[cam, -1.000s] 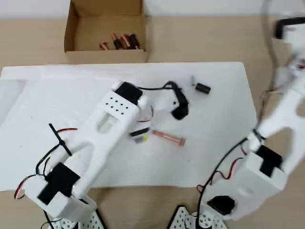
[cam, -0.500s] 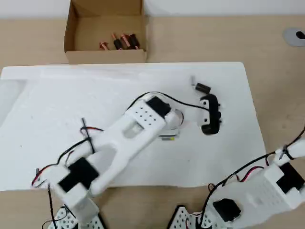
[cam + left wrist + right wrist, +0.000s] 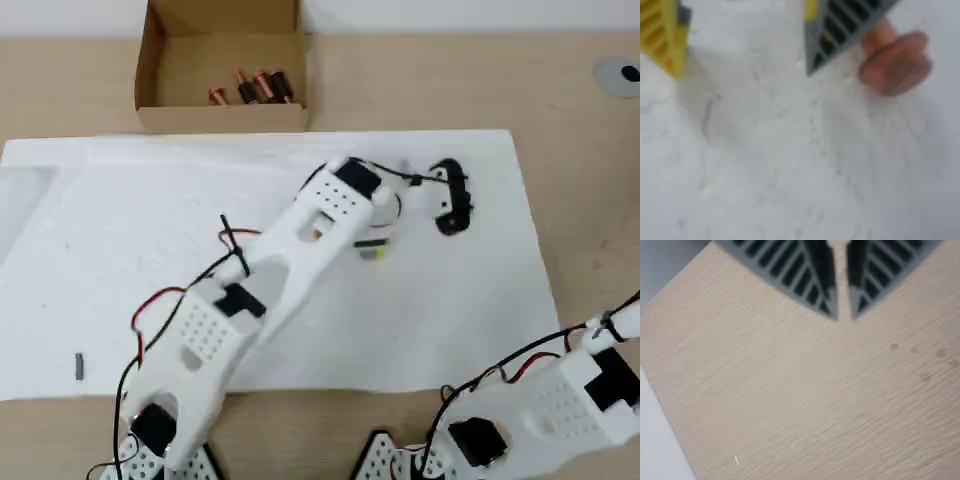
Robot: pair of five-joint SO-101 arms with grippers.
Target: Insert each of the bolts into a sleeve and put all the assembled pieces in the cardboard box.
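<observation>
Lying just beside the spread left gripper (image 3: pixel 742 72) is a copper bolt (image 3: pixel 895 62).

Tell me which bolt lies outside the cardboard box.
The copper bolt lying on the white sheet beside the left tool; the other bolts sit inside the cardboard box.

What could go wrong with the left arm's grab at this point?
The bolt sits outside the left gripper's open fingers, beside one of them, so closing may miss it or knock it away. The gripper is close to the white sheet's edge, so a knocked bolt might roll off.
</observation>
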